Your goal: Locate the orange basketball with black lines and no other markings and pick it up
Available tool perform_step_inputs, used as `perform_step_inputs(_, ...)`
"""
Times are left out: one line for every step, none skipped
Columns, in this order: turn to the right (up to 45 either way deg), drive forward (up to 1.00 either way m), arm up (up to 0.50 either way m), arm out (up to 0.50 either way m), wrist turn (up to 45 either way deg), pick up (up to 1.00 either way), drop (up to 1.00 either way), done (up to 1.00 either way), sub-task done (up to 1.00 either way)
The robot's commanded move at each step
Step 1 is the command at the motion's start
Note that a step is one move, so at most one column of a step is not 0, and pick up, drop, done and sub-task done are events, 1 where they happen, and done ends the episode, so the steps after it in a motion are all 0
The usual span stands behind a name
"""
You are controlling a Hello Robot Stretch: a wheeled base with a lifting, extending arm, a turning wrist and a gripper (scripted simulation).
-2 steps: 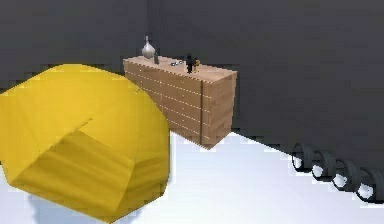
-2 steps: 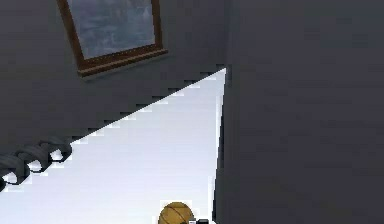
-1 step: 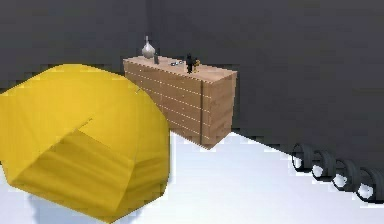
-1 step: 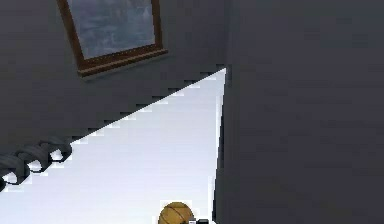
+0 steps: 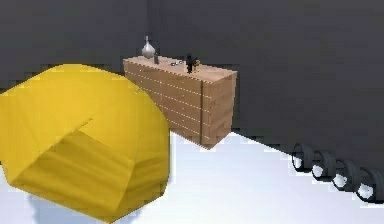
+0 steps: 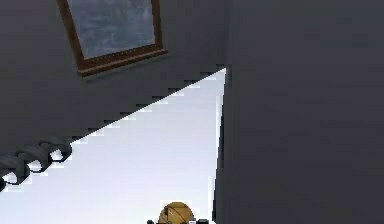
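Dark grey walls [image 5: 290, 60] close in a room with a pale, bare floor [image 5: 250, 180]. In the forward view a big yellow faceted lump [image 5: 85, 140], soft-looking like a beanbag, sits in the left foreground. Behind it a wooden dresser [image 5: 185, 95] with banded drawer fronts stands against the far wall. On its top, toward the forward view's left end, is a slim grey vase [image 5: 149, 48], and nearer the middle are a few small dark items [image 5: 188, 63] too small to name. Along the wall at the forward view's lower right lies a row of black-and-white ringed weights [image 5: 335, 170], side by side on the floor.

In the arm side view the same row of weights [image 6: 35, 160] shows at the left edge. A wood-framed window [image 6: 115, 30] with bluish-grey panes is set high in the far wall. A second dark wall [image 6: 300, 110] runs down the right half, leaving a wedge of floor between the two.

The basketball [image 6: 175, 213], orange with dark lines, is at the very bottom edge of the arm side view, just left of the middle and partly cut off. Close to its right a small dark shape pokes up from the edge, seemingly the tip of the arm with the jaws. Too little of it shows to tell how the jaws are set, whether they touch the ball, or whether they hold anything
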Motion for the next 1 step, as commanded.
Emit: perform_step_inputs(0.0,0.00,0.00,0.00,24.0,0.00,0.00,0.00,0.00)
